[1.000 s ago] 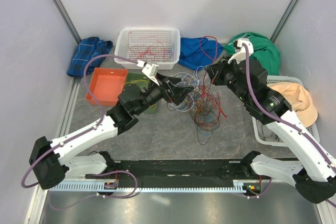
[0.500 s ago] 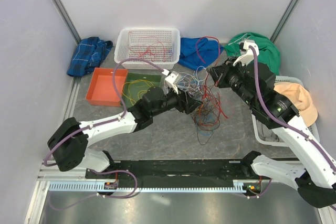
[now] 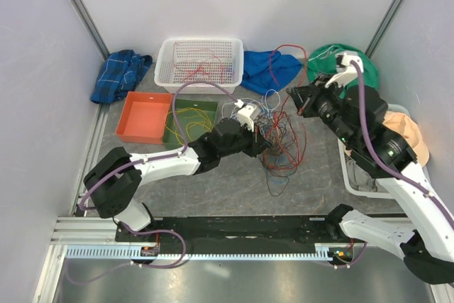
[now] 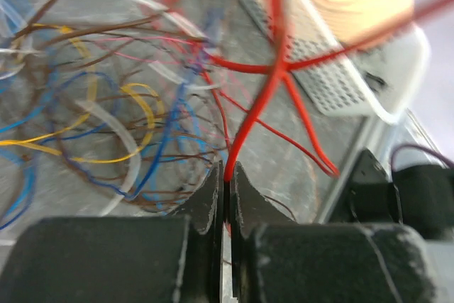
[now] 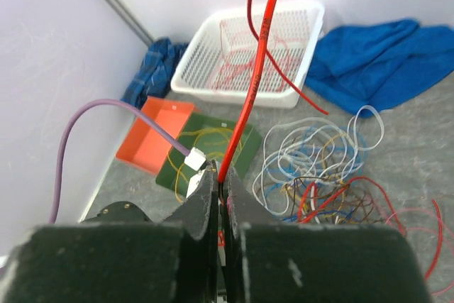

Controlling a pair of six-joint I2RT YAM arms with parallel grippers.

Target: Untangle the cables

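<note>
Grey surface (image 3: 213,182): cable tangle (image 3: 280,140) heaped mid-field between the two arms, with white, blue, yellow, brown and red loops crossing.

Noted: left end effector (image 4: 227,175) has its jaws closed tight on a red strand (image 4: 273,83) at the heap's edge. The right end effector (image 5: 221,181) is likewise clamped, on a red cable (image 5: 259,47) arching above it. Cannot tell whether both are one wire.

Risks: pulling apart may cinch crossings into a knot or drag the whole heap, since red threads under other loops. Thin insulation may slip from the pinch.
</note>
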